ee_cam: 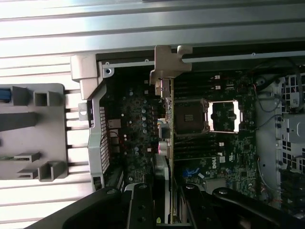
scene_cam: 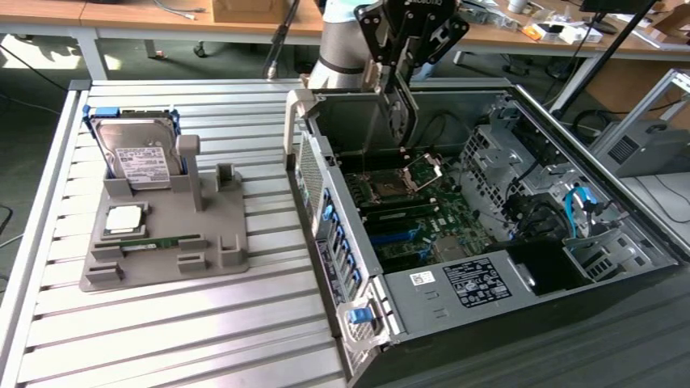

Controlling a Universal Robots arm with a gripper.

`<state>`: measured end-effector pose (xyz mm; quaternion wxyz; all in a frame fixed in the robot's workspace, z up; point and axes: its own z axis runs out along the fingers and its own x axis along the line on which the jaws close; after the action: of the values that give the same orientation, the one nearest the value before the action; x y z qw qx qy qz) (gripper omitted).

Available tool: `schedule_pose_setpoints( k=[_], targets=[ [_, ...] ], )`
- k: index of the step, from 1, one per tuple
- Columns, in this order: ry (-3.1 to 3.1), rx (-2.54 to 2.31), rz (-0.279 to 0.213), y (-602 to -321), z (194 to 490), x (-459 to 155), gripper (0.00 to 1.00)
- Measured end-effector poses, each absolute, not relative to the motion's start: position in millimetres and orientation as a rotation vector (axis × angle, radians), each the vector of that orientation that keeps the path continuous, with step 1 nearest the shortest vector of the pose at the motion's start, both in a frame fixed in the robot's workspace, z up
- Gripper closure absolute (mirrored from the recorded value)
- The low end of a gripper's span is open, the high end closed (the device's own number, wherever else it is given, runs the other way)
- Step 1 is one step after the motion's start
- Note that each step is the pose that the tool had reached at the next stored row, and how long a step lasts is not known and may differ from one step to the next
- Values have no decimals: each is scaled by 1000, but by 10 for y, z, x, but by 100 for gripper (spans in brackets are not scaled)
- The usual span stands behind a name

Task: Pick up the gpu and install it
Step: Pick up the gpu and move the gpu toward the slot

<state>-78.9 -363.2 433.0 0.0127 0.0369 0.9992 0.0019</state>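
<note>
Gripper is clamped on the gpu, which hangs directly beneath the fingers, edge-on, its long axis running straight away from them with the metal bracket at the far end, suspended above the motherboard inside the open case.

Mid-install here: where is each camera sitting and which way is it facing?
Exterior view: high off the arm, looking down on the tray and open computer case; shows the arm and fingers holding the gpu.
Wrist view: on the wrist, looking down past the fingers along the gpu into the case.
Both show gpu, case, tray.
</note>
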Motion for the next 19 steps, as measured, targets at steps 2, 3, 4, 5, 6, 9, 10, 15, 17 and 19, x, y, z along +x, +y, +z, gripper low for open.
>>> schedule_pose_setpoints(
  k=[2,3,4,5,6,9,10,15,17,19],
  targets=[
    [3114,115,5,-3632,4327,-786,73],
    [3114,115,4,-3632,4325,-784,73],
    [3114,115,3,-3633,4323,-782,73],
    [3114,115,-5,-3632,4323,-778,73],
    [3114,115,-14,-3633,4322,-774,73],
    [3113,114,-52,-3633,4322,-765,73],
    [3112,114,-64,-3633,4321,-762,73],
    [3105,112,-190,-3632,4322,-736,73],
    [3104,110,-205,-3632,4320,-716,73],
    [3104,110,-205,-3632,4317,-694,73]
  ],
)
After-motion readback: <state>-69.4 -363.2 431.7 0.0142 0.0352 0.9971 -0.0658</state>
